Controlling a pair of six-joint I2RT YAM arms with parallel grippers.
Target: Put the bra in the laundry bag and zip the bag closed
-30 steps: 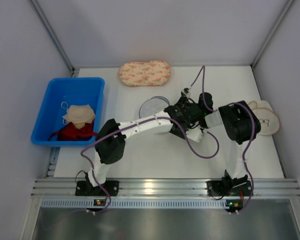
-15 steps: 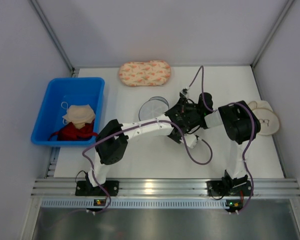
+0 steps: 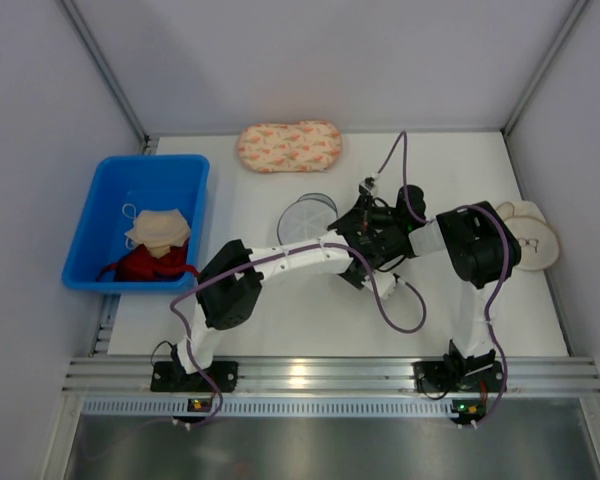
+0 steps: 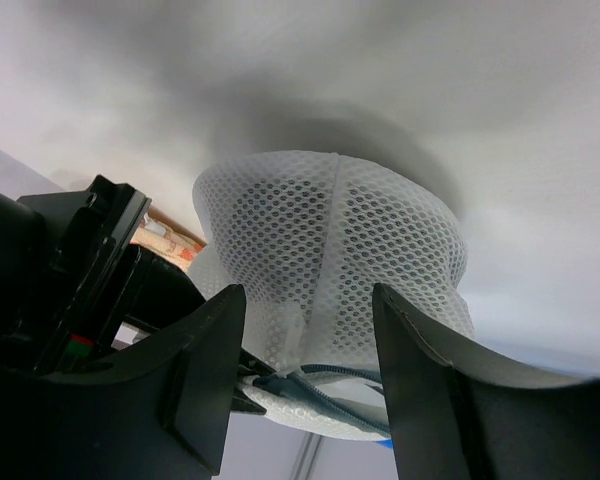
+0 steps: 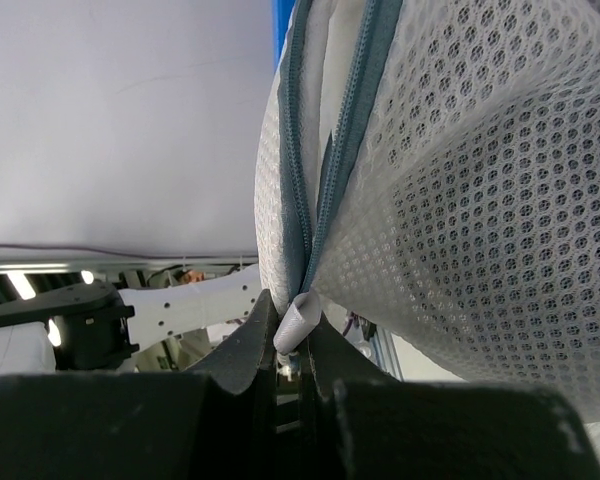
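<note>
The laundry bag (image 3: 307, 214) is a round white mesh bag at mid table; its right edge is lifted between both grippers. In the left wrist view the mesh (image 4: 330, 240) and its blue-grey zipper (image 4: 325, 385) hang between my left gripper's (image 4: 308, 305) open jaws, which do not grip it. My right gripper (image 5: 291, 330) is shut on the pale zipper pull tab (image 5: 298, 312), with the zipper (image 5: 325, 190) running up from it. From above, the left gripper (image 3: 358, 240) and the right gripper (image 3: 376, 223) meet beside the bag. The black bra is hidden.
A blue bin (image 3: 185, 172) at the left holds a beige cloth (image 3: 158, 228) and something red. A peach patterned pouch (image 3: 289, 146) lies at the back. A beige round-cupped bra (image 3: 533, 236) lies by the right wall. A purple cable (image 3: 405, 310) loops below the grippers.
The left arm has turned its gripper slightly, barely shifting it. The cable loop has dropped lower. The right gripper has stayed on the bag.
</note>
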